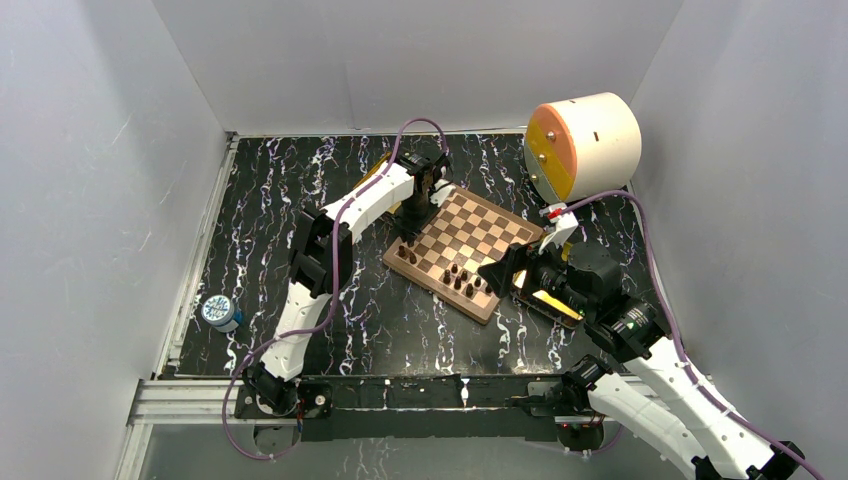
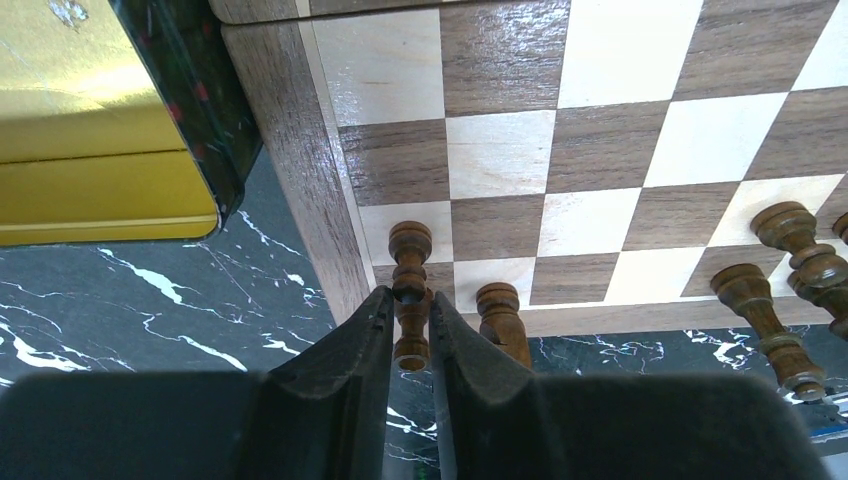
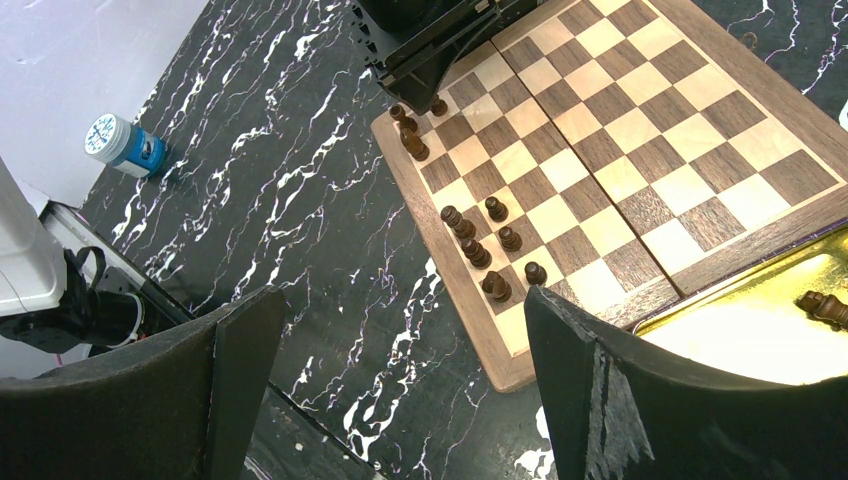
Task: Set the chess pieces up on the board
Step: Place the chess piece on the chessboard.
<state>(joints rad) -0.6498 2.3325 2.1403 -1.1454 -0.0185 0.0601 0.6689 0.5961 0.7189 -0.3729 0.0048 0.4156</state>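
The only printing in sight is a blue-and-white pattern on the lid of a small blue jar (image 1: 220, 313), too small to read. The jar stands alone on the black marbled table (image 1: 300, 180), well to the left of the board (image 1: 465, 240). The board lies turned cornerwise in the middle of the table, between the two arms. Only dark pieces (image 3: 485, 255) show on it: a cluster in two short rows near its nearest corner, and a few more at the corner under the left gripper (image 2: 408, 300). That gripper points down at the board, its fingers (image 2: 365, 340) drawn close on either side of one dark piece (image 2: 410, 245) by the border. Whether the pads press on the piece or stand just off it I cannot tell, since the fingers cover part of it. A neighbouring piece (image 2: 500, 310) stands just beside the outer finger. A gold tray (image 2: 90, 150) lies near the border on that side. The right gripper (image 3: 398, 300) hovers over the table just off the near corner, jaws spread wide and empty, and its fingers block the lower part of its own view. A second gold tray (image 3: 760, 320) sits against the board's edge there with a lone dark piece (image 3: 825, 308) lying in it; from above, the right arm covers most of this tray. A cream drum with an orange face (image 1: 583, 145) sits in the far right corner.
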